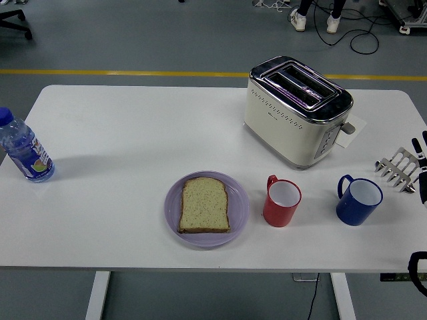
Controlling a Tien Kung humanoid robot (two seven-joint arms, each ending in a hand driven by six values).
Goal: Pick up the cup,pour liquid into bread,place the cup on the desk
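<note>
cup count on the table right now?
2. The red cup stands just right of the purple plate with the bread, in front of the toaster. The blue cup stands further right, near the table's right end. None looks hidden.

The right hand [421, 155] is cut off by the right edge, its fingers unreadable; the clear plastic blue-capped bottle [23, 149] is clipped at left.

We see two cups upright on the table, near its front edge: red cup [281, 201] just right of the purple plate [240, 213], blue cup [358, 199] further right, handles pointing left. One bread slice [205, 205] lies flat on the plate, brown crust, pale speckled face.
</note>
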